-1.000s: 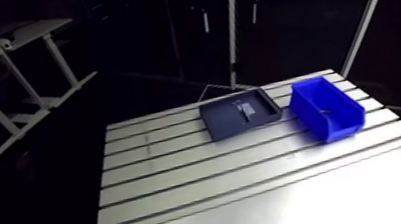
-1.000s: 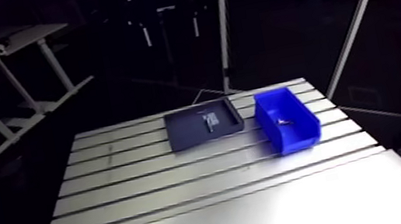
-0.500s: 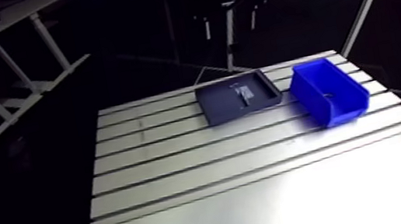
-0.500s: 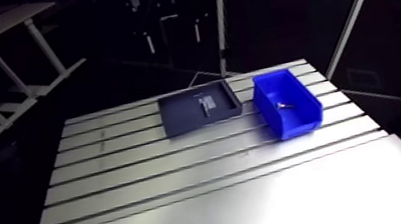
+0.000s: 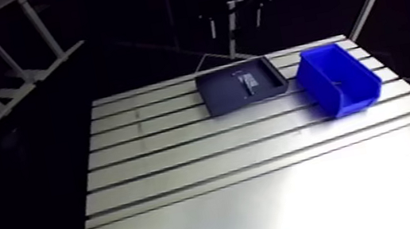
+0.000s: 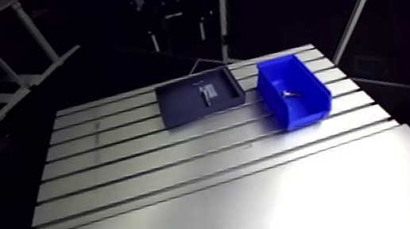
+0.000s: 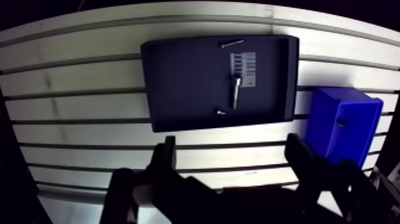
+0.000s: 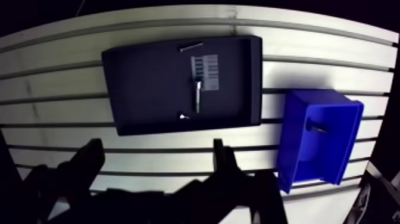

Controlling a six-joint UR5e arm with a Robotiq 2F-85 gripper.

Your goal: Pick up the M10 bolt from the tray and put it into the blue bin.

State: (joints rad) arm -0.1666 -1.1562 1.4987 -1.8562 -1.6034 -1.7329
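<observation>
In the arm view the small pieces point(image 5: 249, 84) on the tray point(image 5: 222, 100) are too tiny to tell apart. The metal piece point(image 8: 315, 127) in the blue bin point(image 8: 288, 144) looks like a small bolt.

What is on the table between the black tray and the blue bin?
Nothing. In the wrist view only a narrow strip of bare slotted table separates the tray from the blue bin.

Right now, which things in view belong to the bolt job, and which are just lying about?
Job: bolt on the label; dark tray; blue bin; open gripper.
Lying about: thin pin at the tray's far wall; small bit by its near wall; small metal part inside the bin.
</observation>
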